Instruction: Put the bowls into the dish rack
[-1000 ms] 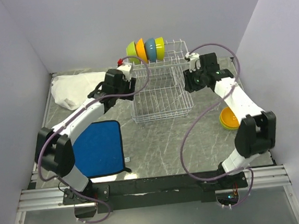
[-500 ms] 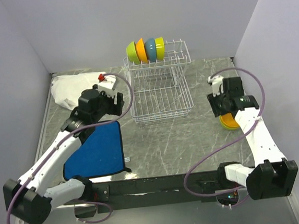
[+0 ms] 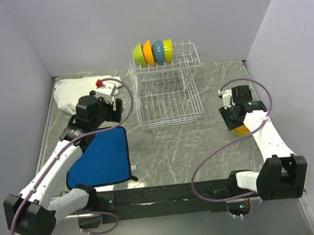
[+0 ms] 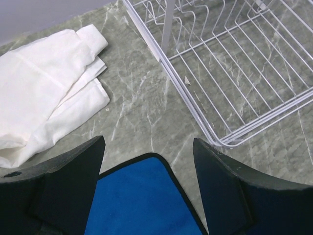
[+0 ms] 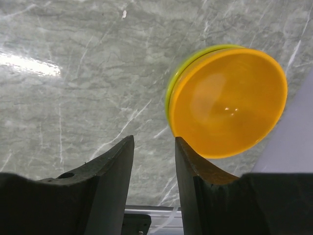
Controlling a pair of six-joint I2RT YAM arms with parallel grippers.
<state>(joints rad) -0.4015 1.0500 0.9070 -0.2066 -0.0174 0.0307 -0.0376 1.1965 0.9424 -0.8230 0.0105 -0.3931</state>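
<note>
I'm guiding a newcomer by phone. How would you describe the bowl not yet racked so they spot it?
Start at the white dish rack, far-centre on the table, then look right toward the wall. There, by the right gripper, sits an orange bowl; unlike the four racked bowls, it lies flat, nested in a yellow-green one.

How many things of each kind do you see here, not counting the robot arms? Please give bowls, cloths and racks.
Round glossy plastic bowls: 6 visible (4 racked, 2 stacked)
Cloths: 2 (white folded cloth, blue cloth mat)
White wire dish rack: 1
Total: 9
</note>
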